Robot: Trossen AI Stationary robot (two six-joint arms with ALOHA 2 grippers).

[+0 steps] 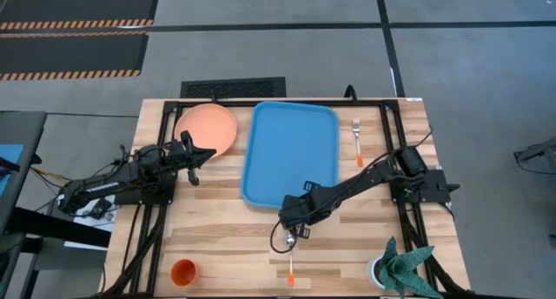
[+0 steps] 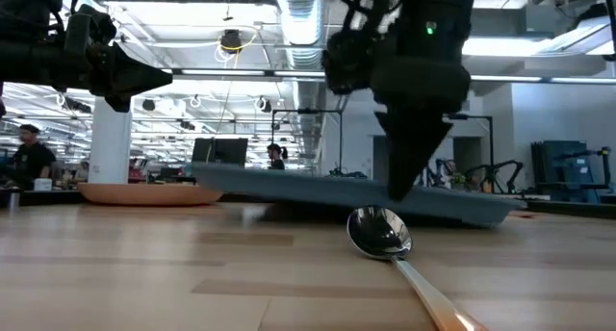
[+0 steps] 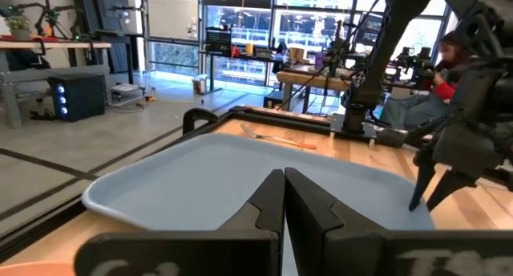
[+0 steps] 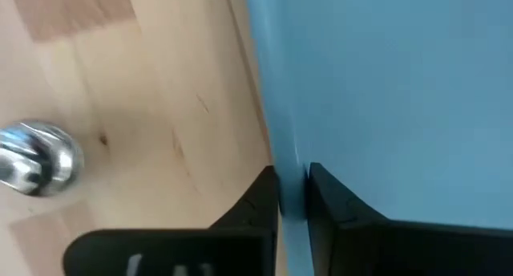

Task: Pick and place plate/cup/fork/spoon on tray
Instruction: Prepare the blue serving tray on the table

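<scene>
Presently the right claw (image 4: 292,188) pinches the tray (image 1: 291,151) rim at its near edge — fingers narrow, one each side. The spoon (image 1: 289,262) lies on the counter (image 1: 226,247) just beside. The left claw (image 3: 284,196) hovers shut by the plate (image 1: 207,127). Cup (image 1: 183,271) and fork (image 1: 357,141) sit on the counter — off the tray.

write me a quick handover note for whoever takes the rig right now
Right gripper: closed on the near rim of the tray, nothing else held.
Left gripper: shut, empty, waiting beside the plate.
Spoon lies on the table in front of the tray, fork to the tray's right, cup at the near left.
Done: nothing on the tray.
Left: all four items.
</scene>
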